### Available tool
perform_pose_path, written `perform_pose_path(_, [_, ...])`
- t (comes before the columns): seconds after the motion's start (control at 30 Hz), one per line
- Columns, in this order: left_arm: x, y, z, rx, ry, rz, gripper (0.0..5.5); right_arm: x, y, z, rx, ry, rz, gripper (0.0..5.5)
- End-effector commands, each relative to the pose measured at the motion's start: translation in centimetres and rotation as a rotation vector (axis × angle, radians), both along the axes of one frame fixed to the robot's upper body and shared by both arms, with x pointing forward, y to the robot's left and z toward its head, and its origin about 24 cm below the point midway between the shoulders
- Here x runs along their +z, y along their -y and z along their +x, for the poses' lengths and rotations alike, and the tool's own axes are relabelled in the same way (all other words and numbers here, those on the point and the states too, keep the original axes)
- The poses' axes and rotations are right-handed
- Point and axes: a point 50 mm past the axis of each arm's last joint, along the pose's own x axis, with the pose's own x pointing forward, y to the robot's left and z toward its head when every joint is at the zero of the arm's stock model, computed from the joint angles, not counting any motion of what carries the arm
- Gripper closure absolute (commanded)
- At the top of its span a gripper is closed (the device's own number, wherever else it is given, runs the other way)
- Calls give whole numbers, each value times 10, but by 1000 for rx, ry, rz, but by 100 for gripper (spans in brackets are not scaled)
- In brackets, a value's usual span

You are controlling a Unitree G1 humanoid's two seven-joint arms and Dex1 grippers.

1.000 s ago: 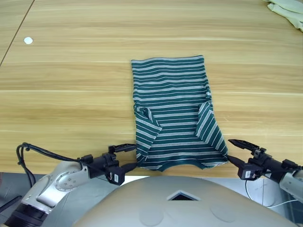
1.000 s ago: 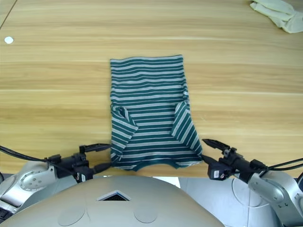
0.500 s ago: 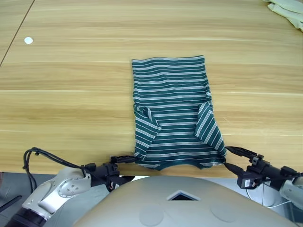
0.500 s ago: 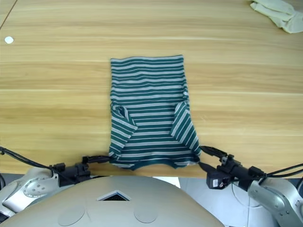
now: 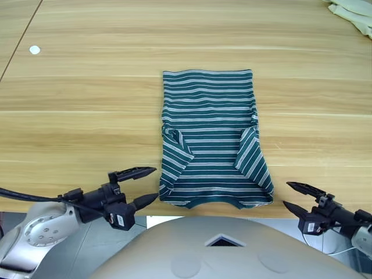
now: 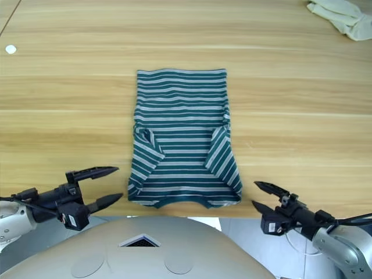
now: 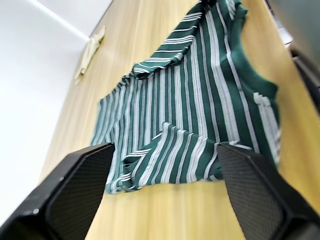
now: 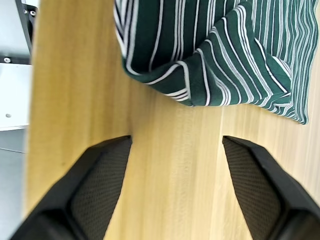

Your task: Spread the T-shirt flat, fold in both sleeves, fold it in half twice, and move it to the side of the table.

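Note:
The green-and-white striped T-shirt (image 5: 210,133) lies flat on the wooden table (image 5: 87,104), both sleeves folded inward, its collar end at the near table edge. My left gripper (image 5: 144,185) hangs open just off the shirt's near left corner, nothing between its fingers. At the near right, my right gripper (image 5: 294,197) is open too, a short way from the shirt's near right corner. The left wrist view shows the shirt (image 7: 190,115) beyond the open fingers; the right wrist view shows the folded corner (image 8: 210,60) over bare wood.
A pale crumpled cloth (image 5: 351,14) lies at the far right corner of the table. A small white round mark (image 5: 35,50) sits on the far left. Bare wood stretches on both sides of the shirt.
Both grippers were open beside the shirt's near corners a moment ago; now the left has risen and both have drawn slightly outward, away from the shirt. The shirt's near edge lies slightly flatter.

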Motion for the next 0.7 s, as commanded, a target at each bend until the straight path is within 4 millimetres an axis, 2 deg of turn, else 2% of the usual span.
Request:
perform_pose_path(0.03, [-21, -22, 9, 32, -21, 193, 170, -8, -1, -1, 12, -34, -14, 214])
perform_pose_path(0.23, [-48, -23, 1, -4, -96, 277, 170, -7, -1, 0, 24, -36, -13, 214])
perform_pose_path(0.4, [-64, -7, -12, -81, -175, 217, 170, -7, -1, 2, 36, -33, -13, 214])
perform_pose_path(0.5, [-69, 2, -15, -111, -190, 181, 170, -8, -3, 3, 51, -40, -8, 214])
perform_pose_path(0.7, [-76, 5, -11, -142, -196, 181, 170, -11, -5, 3, 65, -42, 2, 214])
